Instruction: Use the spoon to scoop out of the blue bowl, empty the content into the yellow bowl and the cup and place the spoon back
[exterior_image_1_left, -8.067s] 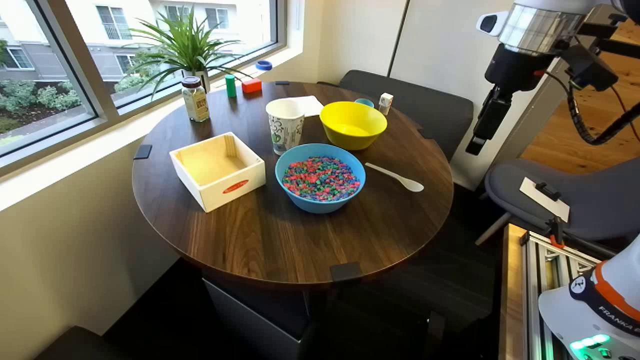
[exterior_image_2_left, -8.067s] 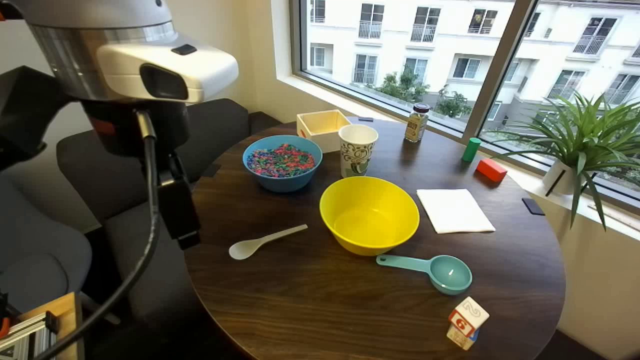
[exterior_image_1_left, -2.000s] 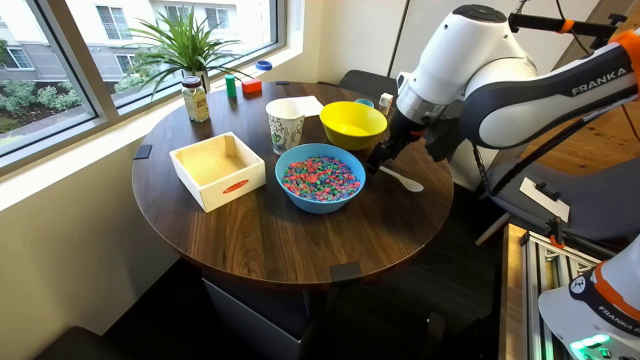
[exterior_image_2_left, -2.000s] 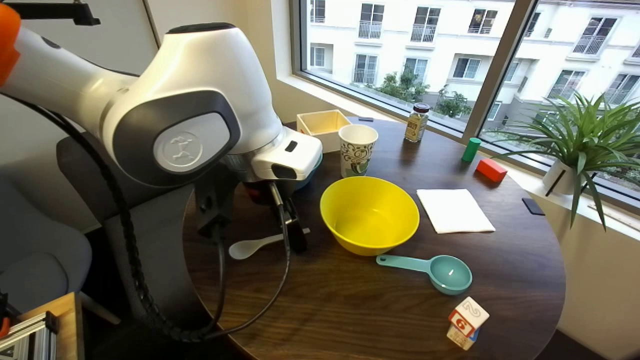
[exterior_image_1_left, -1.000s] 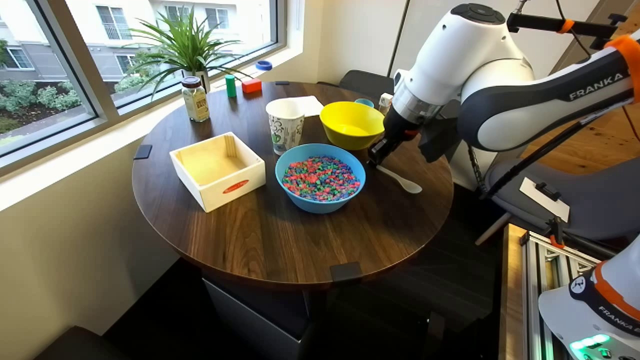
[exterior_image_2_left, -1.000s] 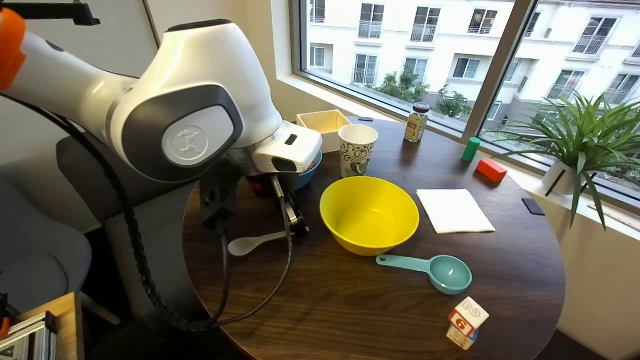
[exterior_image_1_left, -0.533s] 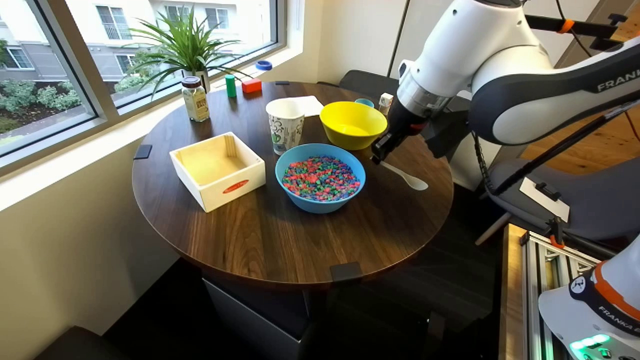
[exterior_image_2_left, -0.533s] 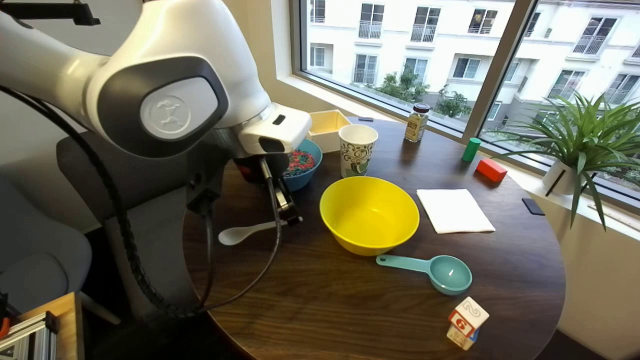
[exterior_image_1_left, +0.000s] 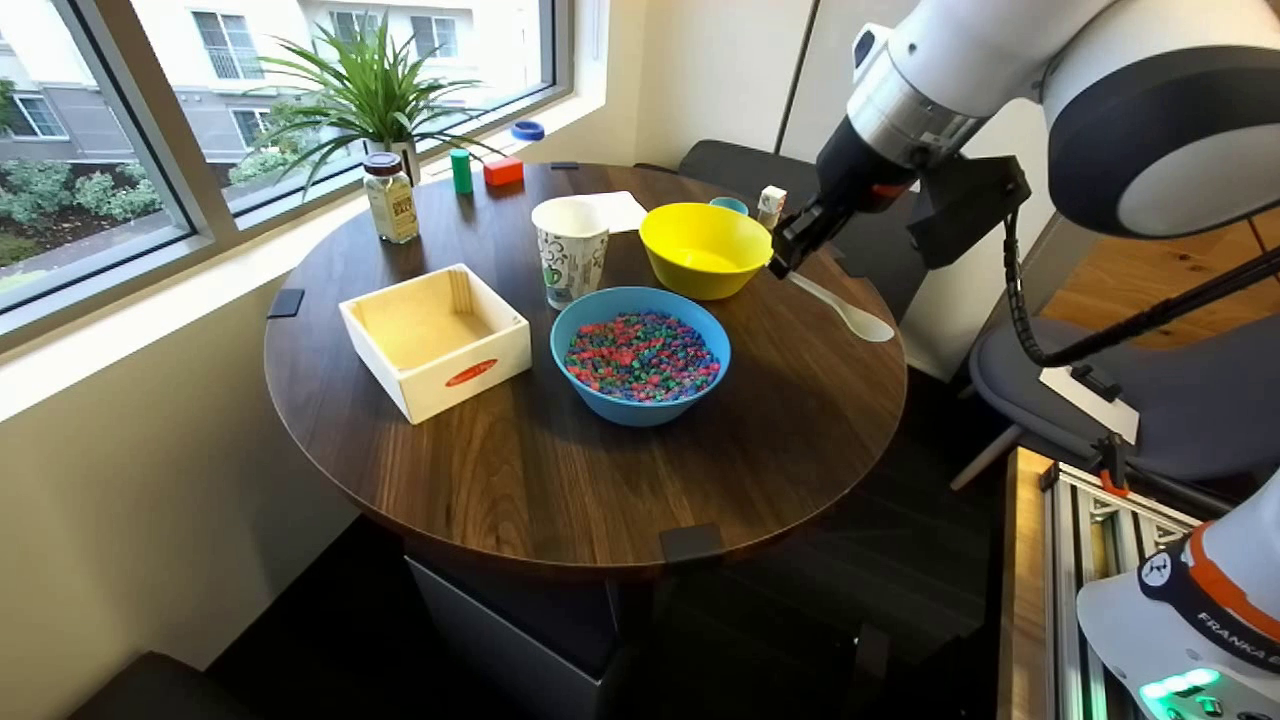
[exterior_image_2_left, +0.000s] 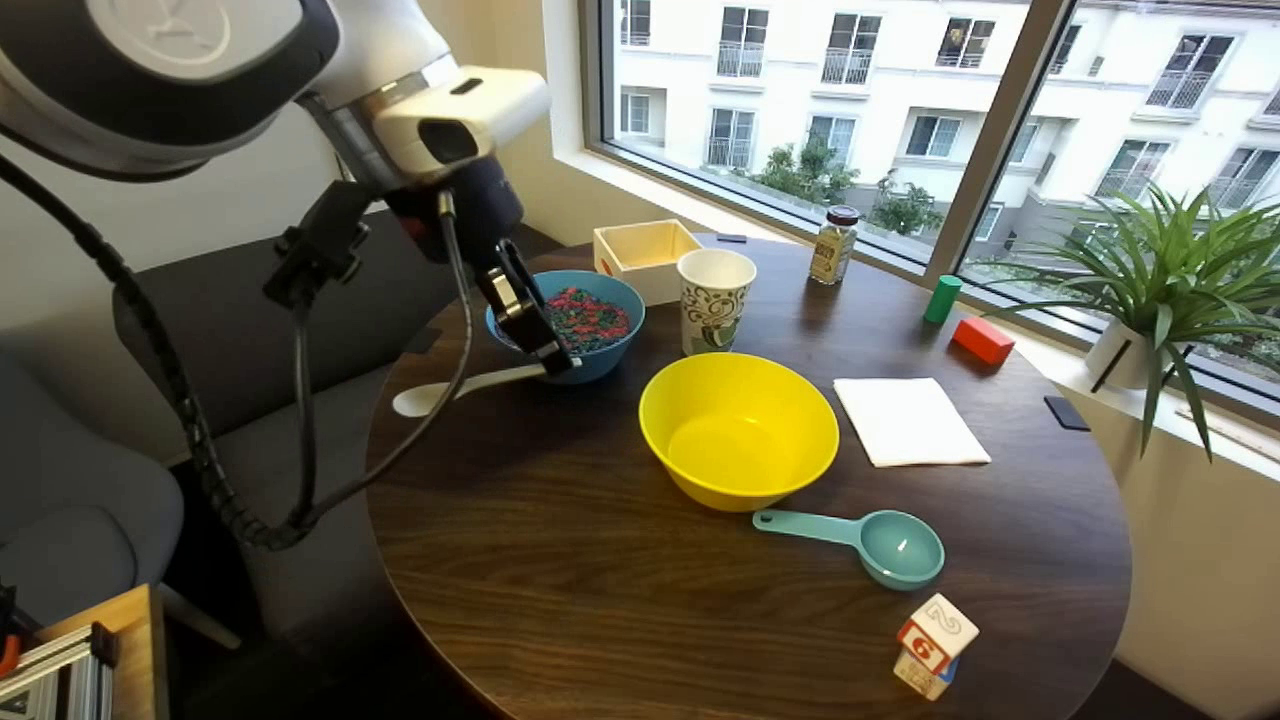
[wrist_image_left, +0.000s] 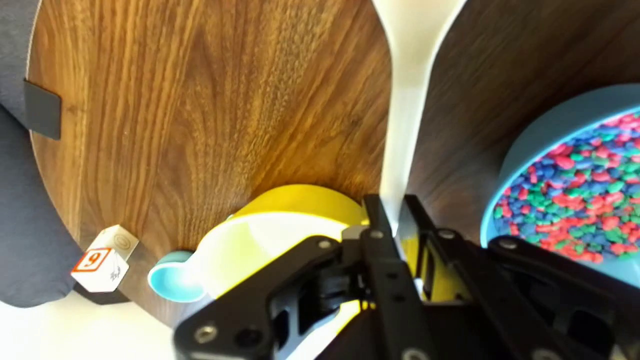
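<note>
My gripper (wrist_image_left: 393, 207) is shut on the handle end of the white spoon (wrist_image_left: 407, 100). In both exterior views the spoon (exterior_image_1_left: 840, 308) hangs above the table, its bowl end pointing away from the bowls and looking empty. The blue bowl (exterior_image_1_left: 640, 413), full of red, green and blue bits, stands on the table; its side (wrist_image_left: 530, 137) shows at the right of the wrist view. Close by the gripper stands the yellow bowl (exterior_image_2_left: 740, 430), with nothing visible inside. The patterned paper cup (exterior_image_2_left: 715, 312) is upright between the two bowls, at the far side from my arm, and outside the wrist view.
A white wooden box (exterior_image_1_left: 470, 372) and a labelled jar (exterior_image_1_left: 392, 205) stand beyond the cup. Near the yellow bowl lie a teal measuring scoop (exterior_image_2_left: 900, 550), stacked letter blocks (exterior_image_2_left: 935, 645) and a white napkin (exterior_image_2_left: 910, 425). A green cylinder (exterior_image_2_left: 942, 300) and red block (exterior_image_2_left: 983, 340) sit near the window.
Two seconds ago the gripper was down at the spoon's handle on the table. Since then it has closed on the handle and risen, carrying the spoon up. Bowls and cup have stayed put.
</note>
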